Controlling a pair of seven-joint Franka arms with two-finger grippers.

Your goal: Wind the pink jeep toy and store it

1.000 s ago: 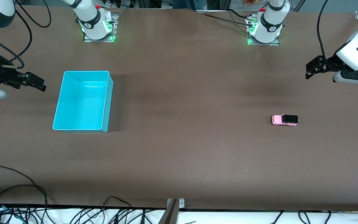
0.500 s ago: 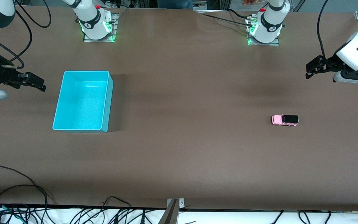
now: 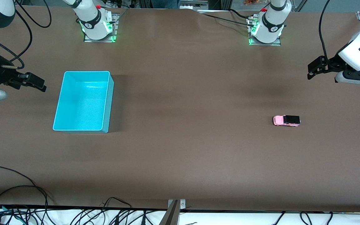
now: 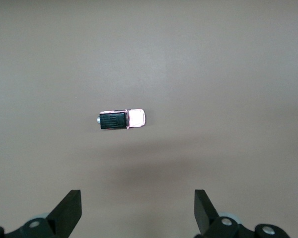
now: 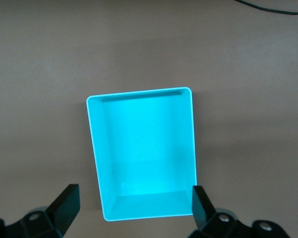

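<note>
The pink jeep toy (image 3: 286, 120) sits lower right of centre on the worktop (image 3: 192, 156), long axis across the frame. At the right edge above it, the left gripper (image 3: 315, 69) hangs nearest, jaws apart. The right gripper (image 3: 33, 82), upper left beside the turquoise bin (image 3: 108, 103), waits with jaws apart.

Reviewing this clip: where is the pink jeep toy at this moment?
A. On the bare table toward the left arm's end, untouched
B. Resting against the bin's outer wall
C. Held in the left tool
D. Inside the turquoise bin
A: the pink jeep toy sits alone on the table, well apart from the turquoise bin, with neither tool near it.
</note>
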